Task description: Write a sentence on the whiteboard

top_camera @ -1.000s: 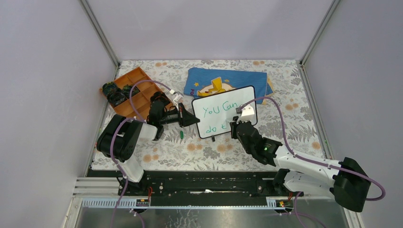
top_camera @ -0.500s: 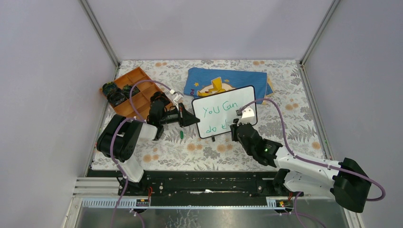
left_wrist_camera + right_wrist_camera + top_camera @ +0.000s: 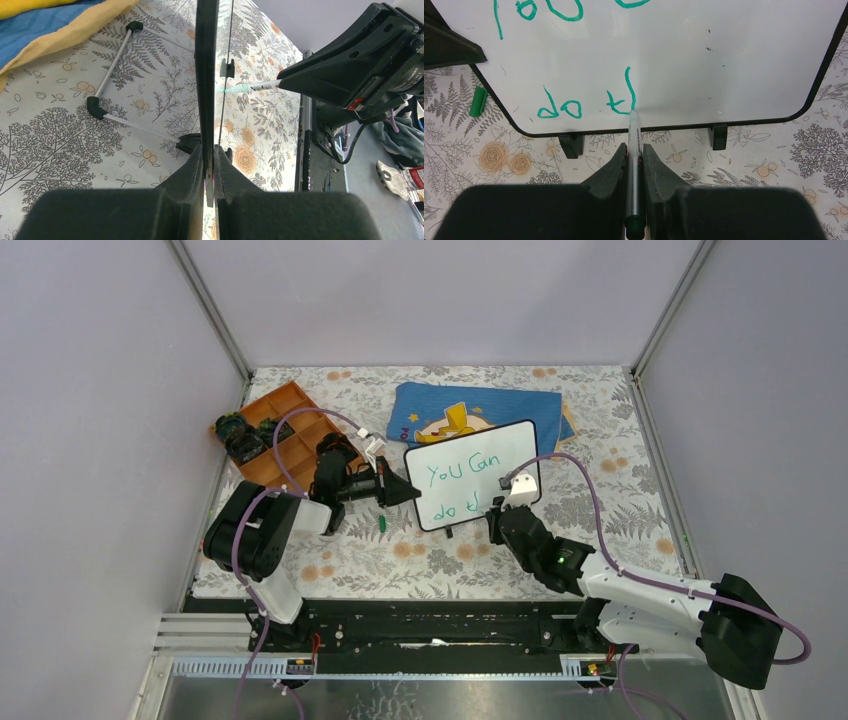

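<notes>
The whiteboard (image 3: 500,445) stands tilted mid-table on two black feet; in the left wrist view I see it edge-on (image 3: 206,75). My left gripper (image 3: 410,492) (image 3: 210,147) is shut on the board's left edge. The sentence (image 3: 462,472) reads "You Can" with "do t" and one upright stroke (image 3: 574,107) below. My right gripper (image 3: 493,510) (image 3: 634,146) is shut on a grey marker (image 3: 633,131). The marker's green tip touches the whiteboard (image 3: 724,55) at the foot of that stroke, near the bottom frame.
An orange compartment tray (image 3: 283,435) with dark items sits at the back left. A blue cloth with a yellow figure (image 3: 470,410) lies behind the board. A green marker cap (image 3: 383,524) (image 3: 476,101) lies on the floral table cover by the board's lower left corner.
My right gripper has drawn back toward the near edge, pulling the marker tip down the board. An upright stroke now stands after the "t". The left gripper has held still.
</notes>
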Action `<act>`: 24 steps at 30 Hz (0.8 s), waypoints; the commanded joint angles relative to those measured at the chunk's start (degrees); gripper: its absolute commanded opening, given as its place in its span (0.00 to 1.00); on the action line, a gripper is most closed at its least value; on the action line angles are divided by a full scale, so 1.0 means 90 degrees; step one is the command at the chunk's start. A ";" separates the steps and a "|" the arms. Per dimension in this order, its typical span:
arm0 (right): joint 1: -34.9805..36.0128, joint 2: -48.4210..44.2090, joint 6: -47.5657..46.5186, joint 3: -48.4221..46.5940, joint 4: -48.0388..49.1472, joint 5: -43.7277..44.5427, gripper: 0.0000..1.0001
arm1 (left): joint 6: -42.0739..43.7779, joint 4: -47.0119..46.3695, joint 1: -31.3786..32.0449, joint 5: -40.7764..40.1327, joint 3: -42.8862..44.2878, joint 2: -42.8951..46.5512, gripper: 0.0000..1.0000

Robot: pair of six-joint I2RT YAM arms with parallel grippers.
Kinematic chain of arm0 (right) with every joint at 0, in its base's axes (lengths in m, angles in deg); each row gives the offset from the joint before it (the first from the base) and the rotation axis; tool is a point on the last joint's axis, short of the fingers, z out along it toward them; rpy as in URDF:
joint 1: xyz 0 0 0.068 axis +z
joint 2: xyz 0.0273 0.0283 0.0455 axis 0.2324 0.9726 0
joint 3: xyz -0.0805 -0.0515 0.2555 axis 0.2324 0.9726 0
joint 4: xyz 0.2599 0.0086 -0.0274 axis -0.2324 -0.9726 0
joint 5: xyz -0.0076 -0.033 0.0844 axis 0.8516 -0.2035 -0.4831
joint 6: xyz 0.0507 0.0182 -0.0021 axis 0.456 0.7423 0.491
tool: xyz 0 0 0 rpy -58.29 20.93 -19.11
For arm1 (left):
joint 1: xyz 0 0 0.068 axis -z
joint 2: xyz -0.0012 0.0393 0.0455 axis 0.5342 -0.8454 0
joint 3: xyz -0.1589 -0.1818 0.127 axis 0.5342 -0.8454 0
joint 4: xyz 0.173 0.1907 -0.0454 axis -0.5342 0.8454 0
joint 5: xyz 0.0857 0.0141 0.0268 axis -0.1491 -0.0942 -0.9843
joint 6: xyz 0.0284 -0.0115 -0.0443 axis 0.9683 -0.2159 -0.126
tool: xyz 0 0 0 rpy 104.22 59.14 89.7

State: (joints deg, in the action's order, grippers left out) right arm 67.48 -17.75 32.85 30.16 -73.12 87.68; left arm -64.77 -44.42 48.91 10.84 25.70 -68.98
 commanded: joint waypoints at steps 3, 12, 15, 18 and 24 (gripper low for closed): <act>-0.0041 -0.0008 0.0157 0.0086 -0.0077 -0.0010 0.00 | 0.0366 0.0786 0.0182 0.0002 -0.0059 -0.0107 0.00; -0.0044 -0.0044 -0.0014 -0.0246 -0.0040 0.0149 0.00 | 0.0371 0.0796 0.0194 0.0004 -0.0060 -0.0088 0.00; -0.0040 -0.0017 -0.0104 -0.0419 -0.0012 0.0191 0.00 | 0.0389 0.0826 0.0194 0.0004 -0.0060 -0.0086 0.00; -0.0040 0.0027 -0.0190 -0.0535 0.0009 0.0254 0.00 | 0.0424 0.0888 0.0204 0.0003 -0.0050 -0.0090 0.00; -0.0048 0.0121 -0.0265 -0.0594 0.0049 0.0339 0.00 | 0.0454 0.0931 0.0214 -0.0006 -0.0049 -0.0070 0.00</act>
State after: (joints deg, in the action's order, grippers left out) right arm 67.48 -17.16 31.73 27.17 -74.37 88.38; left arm -64.18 -43.19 49.19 10.69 25.98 -68.63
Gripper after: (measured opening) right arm 0.170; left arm 0.133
